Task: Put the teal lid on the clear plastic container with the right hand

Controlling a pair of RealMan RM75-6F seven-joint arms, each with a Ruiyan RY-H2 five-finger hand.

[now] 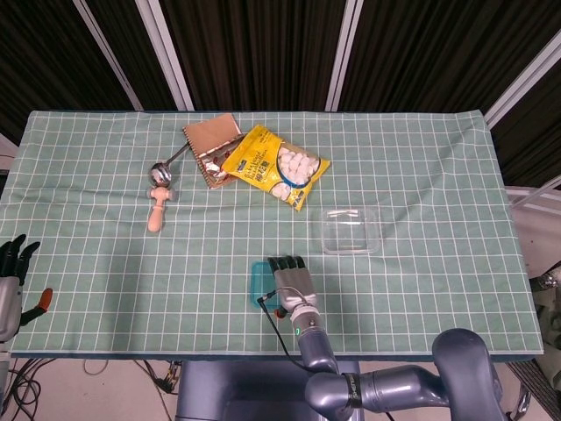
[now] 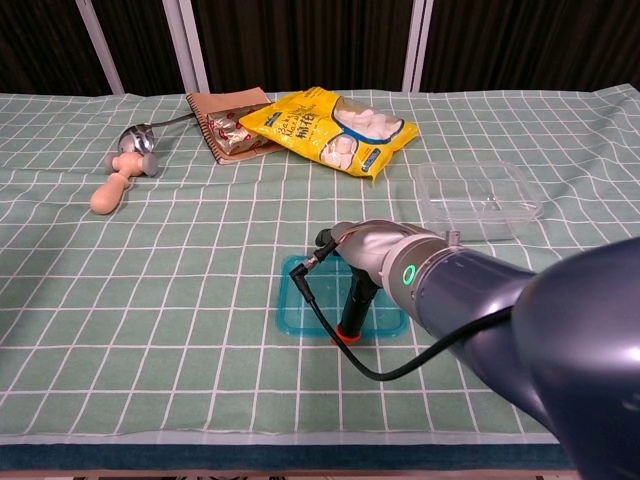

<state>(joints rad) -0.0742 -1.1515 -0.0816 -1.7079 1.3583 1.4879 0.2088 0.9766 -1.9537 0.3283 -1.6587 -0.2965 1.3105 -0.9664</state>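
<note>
While the flat teal plastic lid (image 2: 342, 312) lies on the near surface under the right hand (image 1: 287, 279), no grip can be told; the clear rectangular plastic container (image 1: 351, 231), far right, is not yet covered.

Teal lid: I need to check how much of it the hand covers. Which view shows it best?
The chest view: the teal lid lies flat on the cloth with its left part and near edge clear around the right hand. In the head view only a narrow teal strip shows left of the hand.
</note>
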